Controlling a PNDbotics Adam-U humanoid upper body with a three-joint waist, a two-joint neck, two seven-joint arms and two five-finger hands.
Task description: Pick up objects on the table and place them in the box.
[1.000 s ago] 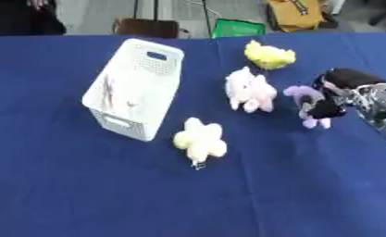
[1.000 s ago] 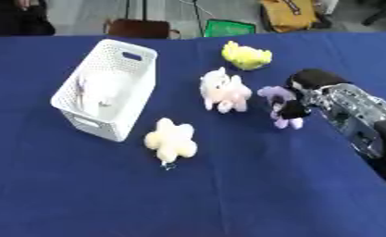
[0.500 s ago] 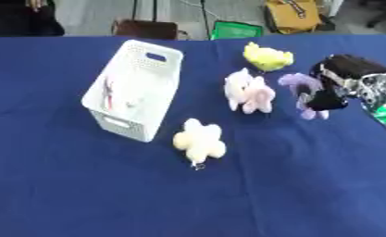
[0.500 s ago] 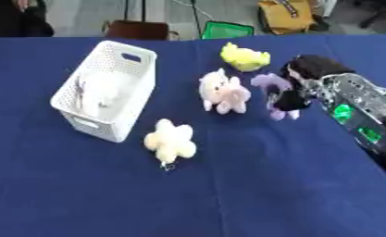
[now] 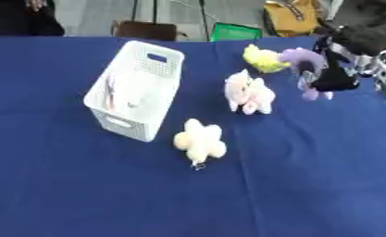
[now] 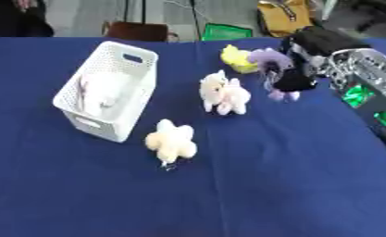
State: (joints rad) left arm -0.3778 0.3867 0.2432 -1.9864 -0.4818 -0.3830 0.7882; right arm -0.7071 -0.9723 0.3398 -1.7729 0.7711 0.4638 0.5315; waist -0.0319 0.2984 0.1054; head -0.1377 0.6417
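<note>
The purple toy (image 6: 270, 62) hangs pinched in the right robot hand (image 6: 302, 69), above the tabletop (image 6: 269, 185) near its far right edge. Carried toward the white box (image 6: 107, 92), it could clip the yellow toy (image 6: 234, 58) or slip and drop short.

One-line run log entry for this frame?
right robot hand: shut on purple plush toy, lifted | white basket: holds one pale toy | on cloth: pink-white plush, yellow plush, cream star plush | left: not in view
</note>
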